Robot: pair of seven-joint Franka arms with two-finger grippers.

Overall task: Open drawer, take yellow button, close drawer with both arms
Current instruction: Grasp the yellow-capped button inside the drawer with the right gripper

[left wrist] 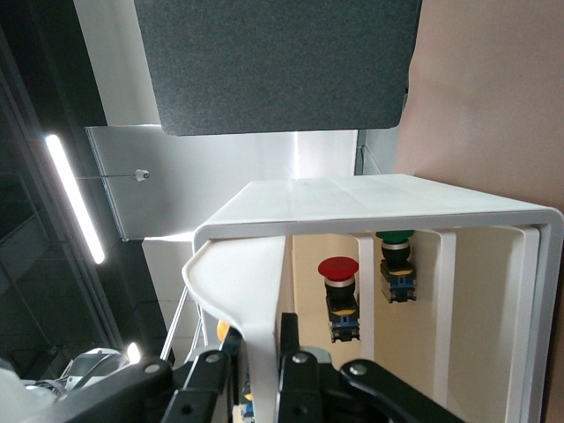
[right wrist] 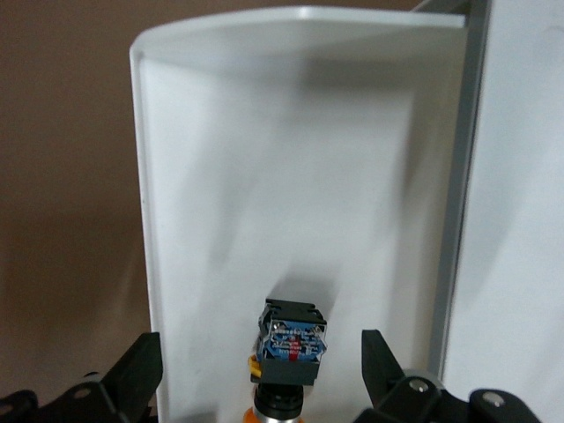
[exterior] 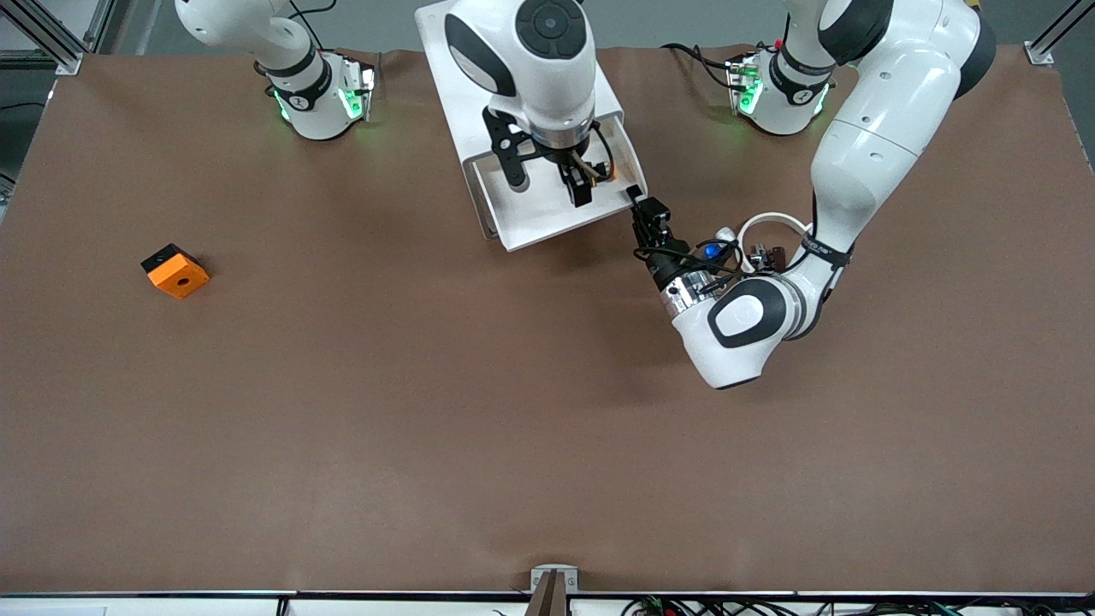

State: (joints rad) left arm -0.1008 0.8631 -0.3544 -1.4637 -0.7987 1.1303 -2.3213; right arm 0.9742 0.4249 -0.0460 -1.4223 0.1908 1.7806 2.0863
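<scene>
Right gripper [exterior: 552,181]: fingers spread wide, hanging over the drawer [exterior: 547,224], which stands pulled out of the cabinet [exterior: 479,94]. I judge it poised this way to drop onto the button [right wrist: 291,344], which lies in the drawer between its fingers [right wrist: 137,370].

Left gripper [exterior: 635,198]: opening, slightly parted around the drawer's front slat [left wrist: 251,308] at the corner nearest the left arm's end of the surface [exterior: 547,428]. I judge it is letting go of the drawer after pulling it out.

Orange block [exterior: 175,270]: on the surface, well apart from the cabinet, toward the right arm's end.

Views: the right wrist view alone shows the button's black, blue-specked body. The left wrist view alone shows lower cabinet compartments holding a red-capped button [left wrist: 339,295] and a green-capped one [left wrist: 395,260]. The front view hides most of the drawer's contents under the right arm.
</scene>
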